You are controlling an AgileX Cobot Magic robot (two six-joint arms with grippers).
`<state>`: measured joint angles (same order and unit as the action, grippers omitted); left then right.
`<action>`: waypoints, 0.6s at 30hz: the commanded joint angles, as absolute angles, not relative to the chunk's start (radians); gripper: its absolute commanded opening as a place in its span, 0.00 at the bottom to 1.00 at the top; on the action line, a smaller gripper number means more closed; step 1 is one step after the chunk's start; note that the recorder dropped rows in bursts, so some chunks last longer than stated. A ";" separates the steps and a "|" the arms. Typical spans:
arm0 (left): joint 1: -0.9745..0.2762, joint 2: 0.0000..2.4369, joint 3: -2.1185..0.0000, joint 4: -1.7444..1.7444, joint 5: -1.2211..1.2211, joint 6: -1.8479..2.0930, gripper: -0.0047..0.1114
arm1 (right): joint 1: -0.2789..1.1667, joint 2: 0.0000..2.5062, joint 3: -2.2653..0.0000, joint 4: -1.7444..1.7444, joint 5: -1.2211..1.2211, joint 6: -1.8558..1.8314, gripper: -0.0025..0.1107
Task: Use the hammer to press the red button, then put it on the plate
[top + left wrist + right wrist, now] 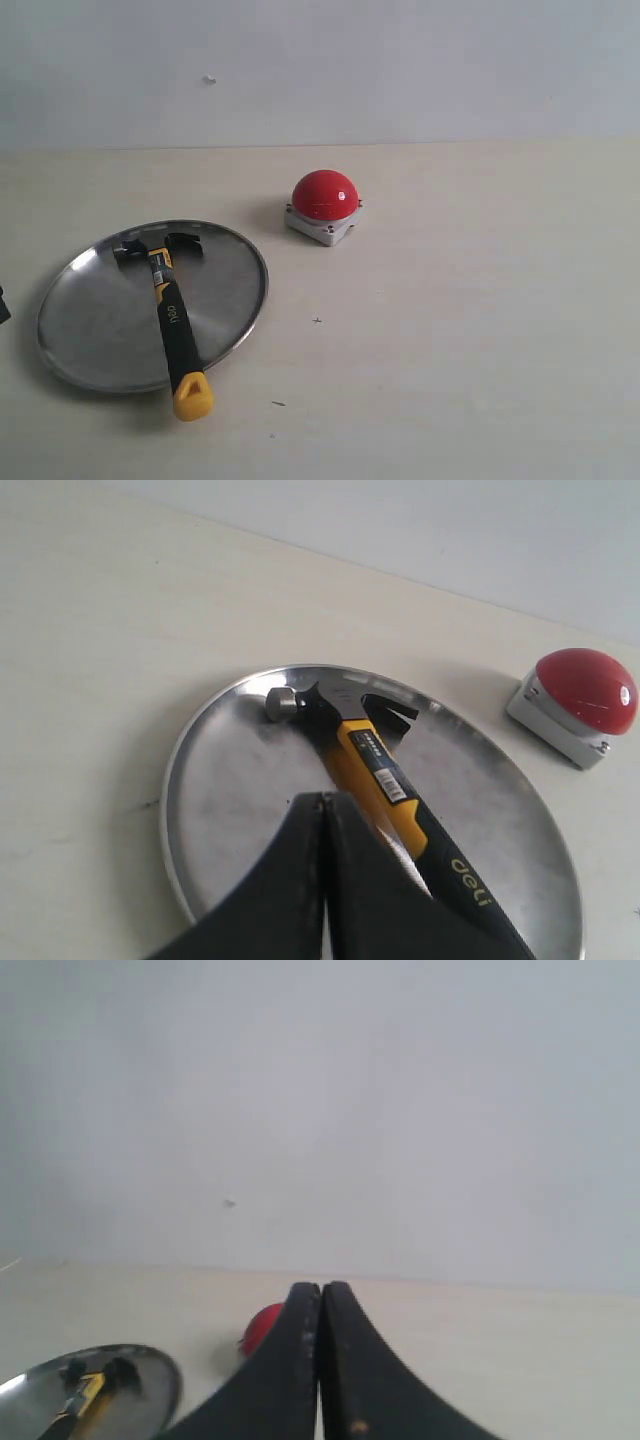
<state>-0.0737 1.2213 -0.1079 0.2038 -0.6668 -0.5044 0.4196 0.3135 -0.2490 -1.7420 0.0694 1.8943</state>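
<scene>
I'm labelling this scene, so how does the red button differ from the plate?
The red button is a glossy red dome on a grey square base; the plate is shallow, round, brushed silver. The plate is far wider than the button. The plate carries the hammer; the button carries nothing. Both sit on the pale table.

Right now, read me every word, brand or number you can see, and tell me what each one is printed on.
"deli": pale lettering on the black handle of the hammer, read in the left wrist view.
Small label on the hammer's yellow neck: print too small to read.
Red button and plate: no text visible.
</scene>
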 commanded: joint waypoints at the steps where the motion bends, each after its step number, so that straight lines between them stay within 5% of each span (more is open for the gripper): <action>1: -0.070 1.217 -0.104 0.205 -0.679 -0.504 0.04 | 0.142 0.255 -0.244 -1.744 -0.123 1.888 0.02; 6: -0.070 1.217 -0.104 0.205 -0.679 -0.504 0.04 | -0.061 0.199 -0.244 -1.744 -0.259 1.888 0.02; 18: -0.070 1.217 -0.104 0.205 -0.679 -0.504 0.04 | -0.083 0.199 -0.236 -1.744 -0.257 1.887 0.02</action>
<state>-0.0737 1.2213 -0.1079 0.2038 -0.6668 -0.5044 -0.0769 0.2056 -0.2490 -1.7405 -0.2617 1.8943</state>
